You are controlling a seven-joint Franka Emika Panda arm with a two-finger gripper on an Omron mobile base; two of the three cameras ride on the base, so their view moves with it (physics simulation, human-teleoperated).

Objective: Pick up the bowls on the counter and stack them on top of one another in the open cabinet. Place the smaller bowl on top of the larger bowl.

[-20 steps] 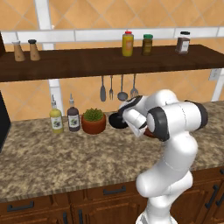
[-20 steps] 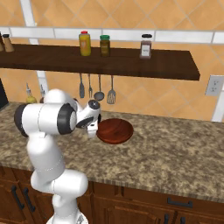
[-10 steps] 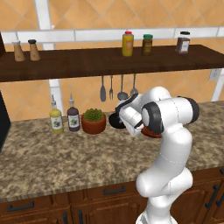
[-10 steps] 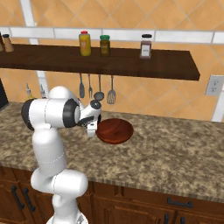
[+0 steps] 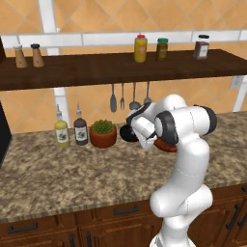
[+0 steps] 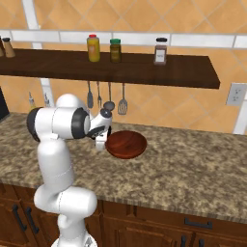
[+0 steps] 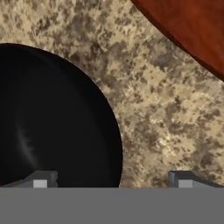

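The small glossy black bowl (image 7: 52, 122) sits on the speckled granite counter (image 5: 58, 173), just right of the plant pot, and shows as a dark disc (image 5: 125, 133) in the left base view. My gripper (image 7: 111, 180) is open and low over it, with the bowl's rim lying between the two fingertips (image 7: 41, 179). The hand (image 5: 140, 139) hangs at the black bowl's right side. The wide reddish-brown bowl (image 6: 126, 144) rests on the counter just beyond, apart from the black one, and its edge (image 7: 188, 26) crosses the hand view's corner. Above runs the dark wooden shelf (image 6: 144, 70).
A terracotta pot with a green plant (image 5: 102, 133) and two bottles (image 5: 61, 130) stand left of the black bowl. Utensils (image 5: 123, 96) hang under the shelf. Jars (image 5: 140, 48) and shakers (image 5: 26, 55) stand on the shelf. A wall socket (image 6: 235, 94) is at the right.
The arm has reached further out and the hand has come a little closer to the black bowl. Both bowls lie where they were.
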